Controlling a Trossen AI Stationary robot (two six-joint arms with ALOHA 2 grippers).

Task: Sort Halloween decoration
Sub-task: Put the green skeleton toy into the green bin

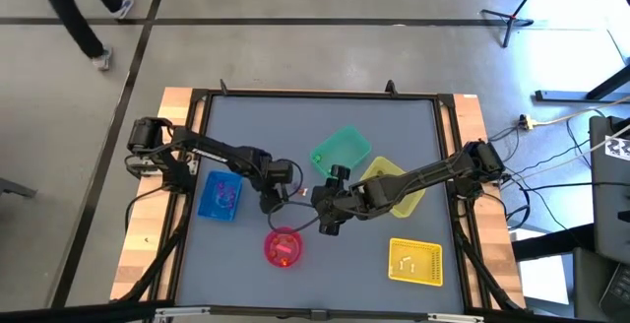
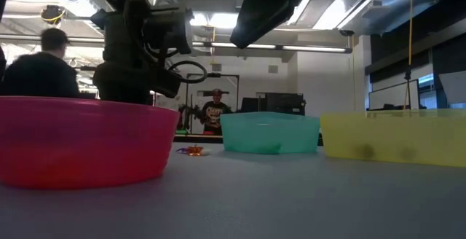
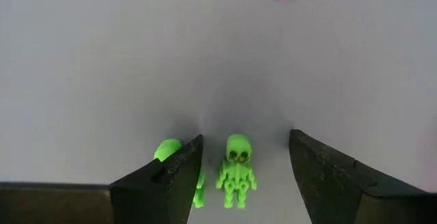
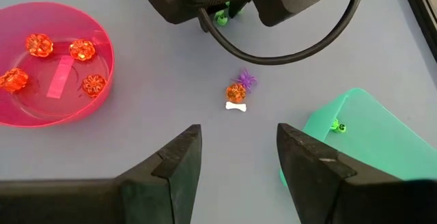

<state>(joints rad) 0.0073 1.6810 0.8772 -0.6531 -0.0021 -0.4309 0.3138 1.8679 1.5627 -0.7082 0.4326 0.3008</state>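
My left gripper (image 3: pixel 246 136) is open and low over the table, one finger on either side of a small green skeleton (image 3: pixel 236 171) that lies flat on the grey surface. A second green trinket (image 3: pixel 167 150) lies partly hidden behind one finger. My right gripper (image 4: pixel 239 128) is open and hovers above an orange pumpkin (image 4: pixel 236 92), a purple spider (image 4: pixel 246 80) and a white bone (image 4: pixel 236 106), touching none of them. In the high view the left gripper (image 1: pixel 271 202) and right gripper (image 1: pixel 330 226) are close together at the table's middle.
The pink bowl (image 4: pixel 54 111) holds several orange pumpkins. The green bin (image 4: pixel 382 149) holds green trinkets (image 4: pixel 336 125). A blue bin (image 1: pixel 220 196) and two yellow bins (image 1: pixel 394 185) (image 1: pixel 414 261) stand around the middle. People are in the room beyond the table.
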